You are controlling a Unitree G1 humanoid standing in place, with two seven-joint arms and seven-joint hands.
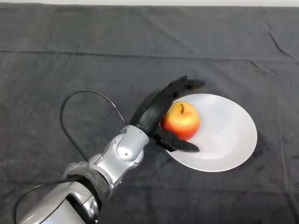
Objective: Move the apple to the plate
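A red and yellow apple (181, 121) rests on the left part of a white plate (229, 135) at centre right of the table. My left hand (152, 112) reaches in from the lower left, its palm against the apple's left side. The fingers (187, 84) stretch out above the apple with a strip of plate showing between them and the fruit. Below the apple the thumb (182, 144) lies straight over the plate's rim. The hand is open around the apple, not clamped on it.
A dark cloth (93, 56) covers the whole table, creased along the back. My silver-grey forearm (121, 151) runs from the lower left corner towards the plate.
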